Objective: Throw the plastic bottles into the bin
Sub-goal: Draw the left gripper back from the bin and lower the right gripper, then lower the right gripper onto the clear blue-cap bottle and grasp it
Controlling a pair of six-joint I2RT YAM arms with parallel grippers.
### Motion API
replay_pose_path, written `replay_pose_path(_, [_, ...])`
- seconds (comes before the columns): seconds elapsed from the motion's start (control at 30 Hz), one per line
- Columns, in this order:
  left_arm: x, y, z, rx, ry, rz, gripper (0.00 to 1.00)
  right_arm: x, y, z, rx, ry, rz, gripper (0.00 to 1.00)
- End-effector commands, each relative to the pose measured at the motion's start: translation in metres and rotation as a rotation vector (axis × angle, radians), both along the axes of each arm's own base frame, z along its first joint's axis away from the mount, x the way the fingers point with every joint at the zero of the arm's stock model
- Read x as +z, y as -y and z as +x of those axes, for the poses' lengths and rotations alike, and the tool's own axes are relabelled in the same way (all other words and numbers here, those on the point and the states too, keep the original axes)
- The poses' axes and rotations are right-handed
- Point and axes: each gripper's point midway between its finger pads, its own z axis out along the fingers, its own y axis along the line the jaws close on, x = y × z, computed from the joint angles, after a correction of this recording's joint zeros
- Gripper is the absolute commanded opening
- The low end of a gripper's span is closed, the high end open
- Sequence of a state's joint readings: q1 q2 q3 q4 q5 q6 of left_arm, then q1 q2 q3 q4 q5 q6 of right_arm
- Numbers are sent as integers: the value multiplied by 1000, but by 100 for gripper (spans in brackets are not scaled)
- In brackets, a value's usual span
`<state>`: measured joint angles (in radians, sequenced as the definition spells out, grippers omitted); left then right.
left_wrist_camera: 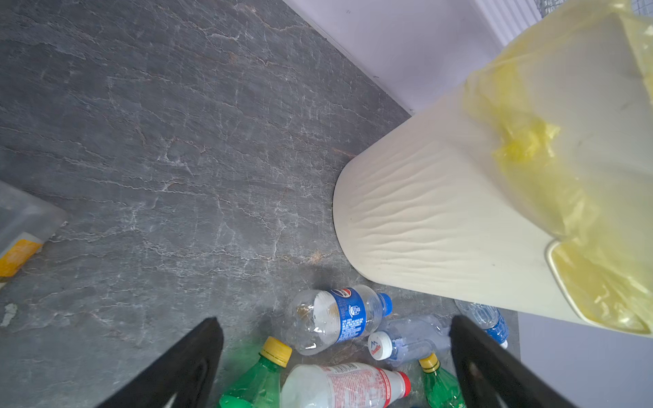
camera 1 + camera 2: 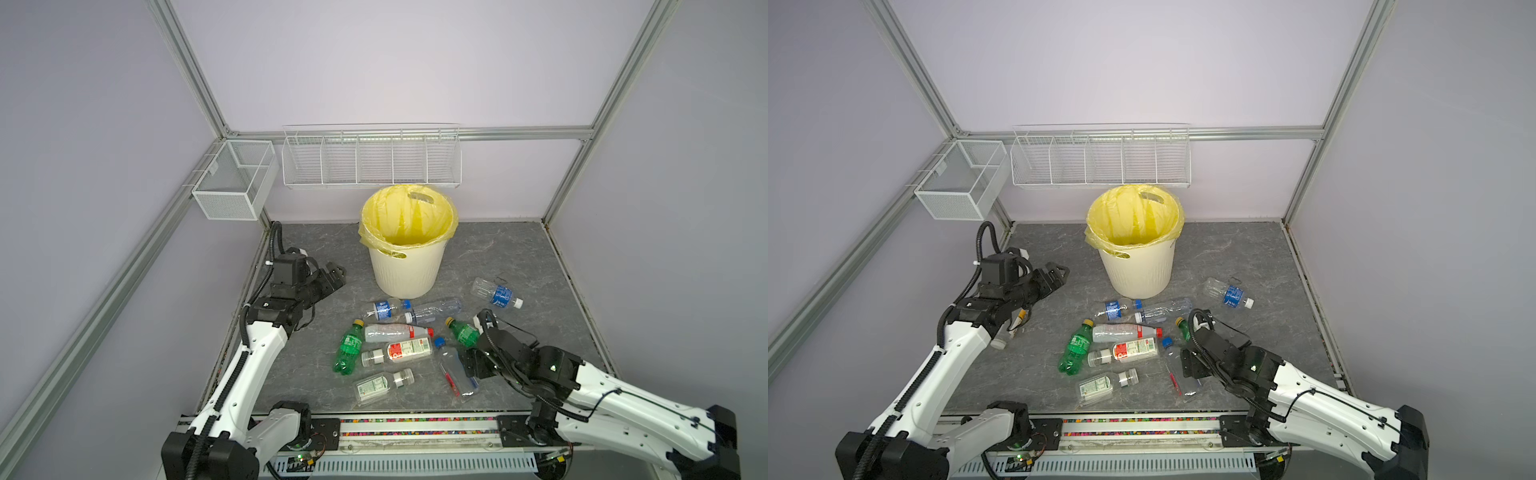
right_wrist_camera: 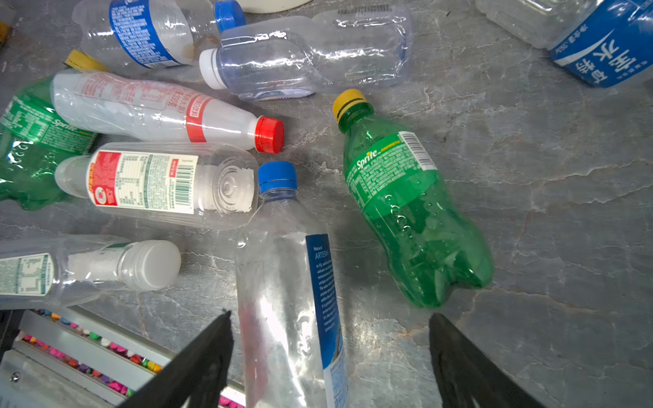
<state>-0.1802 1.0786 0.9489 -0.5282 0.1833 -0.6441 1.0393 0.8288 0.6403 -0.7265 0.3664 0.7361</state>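
A: Where are the plastic bottles (image 2: 376,386)?

B: Lying flat on the grey, marble-veined table top (image 2: 498,249), on the near side of the bin (image 2: 405,270). 8 crowd together. A 9th, the blue-labelled bottle (image 2: 496,293), lies apart to the right, with its white cap toward the near right.

A: And the one under the right gripper (image 3: 330,315)?

B: That is the blue-capped bottle (image 3: 282,275): tall, clear and thin-walled, with a dark blue label strip. Its long axis runs near to far, cap toward the bin. The claw's 2 black fingers are spread wide on either side of its body. I cannot tell whether they touch it.

A: The green ones?

B: There are 2, glossy, with yellow caps. The right green bottle (image 3: 406,212) lies just beside the blue-capped one, cap aimed far and left. The left green bottle (image 2: 348,349) also points its cap away from the robot.

A: Any lying crosswise?

B: The milky red-capped bottle (image 2: 395,332), cap to the right. Nearer the robot, the red-labelled bottle (image 2: 409,349) has its neck to the left and its ringed base to the right.

A: The left gripper (image 2: 337,276)?

B: Spread wide, holding nothing, above the table to the left of the bin.

A: The bin itself?

B: Round, upright, cream plastic, with wavy ribs low on its wall. A thin yellow bag (image 2: 409,216) is folded over the rim.
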Motion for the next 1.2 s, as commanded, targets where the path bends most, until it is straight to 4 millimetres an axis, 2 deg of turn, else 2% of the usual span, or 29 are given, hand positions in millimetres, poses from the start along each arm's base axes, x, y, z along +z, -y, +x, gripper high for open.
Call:
replay_pose_path(0.0, [-3, -3, 1, 7, -3, -6, 100, -8, 2, 0, -50, 11, -8, 88])
replay_pose_path(0.73, [-14, -13, 3, 41, -17, -2, 100, -31, -22, -19, 26, -19, -48, 88])
replay_pose_path(1.17, [-19, -15, 2, 46, -26, 3, 100, -53, -31, -26, 46, -65, -107, 88])
